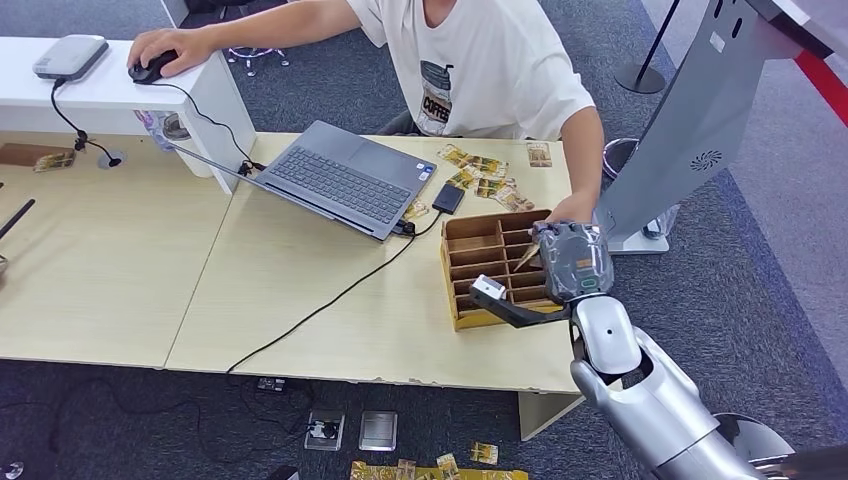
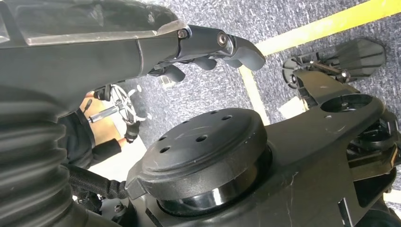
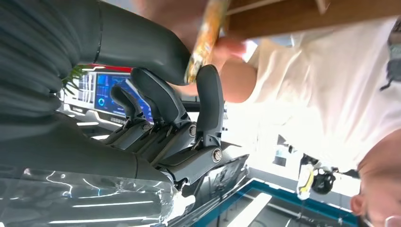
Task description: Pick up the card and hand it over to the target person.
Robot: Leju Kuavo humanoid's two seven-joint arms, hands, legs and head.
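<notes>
My right hand (image 1: 575, 262) hovers over the right side of a wooden divided box (image 1: 480, 262) on the table. It pinches a gold-patterned card (image 1: 527, 257) between thumb and finger. In the right wrist view the card (image 3: 206, 40) stands edge-on in my right hand (image 3: 165, 109). A person in a white T-shirt (image 1: 480, 60) sits behind the table; their hand (image 1: 572, 208) is right at my hand. Their blurred fingers (image 3: 231, 47) are at the card; I cannot tell whether they grip it. My left hand (image 2: 203, 52) hangs by my body and holds nothing.
An open laptop (image 1: 345, 175) lies left of the box, with a black cable across the table (image 1: 300, 330). Several loose cards (image 1: 485, 175) lie behind the box. The person's other hand rests on a mouse (image 1: 150, 70). A grey kiosk stand (image 1: 700, 120) rises at the right.
</notes>
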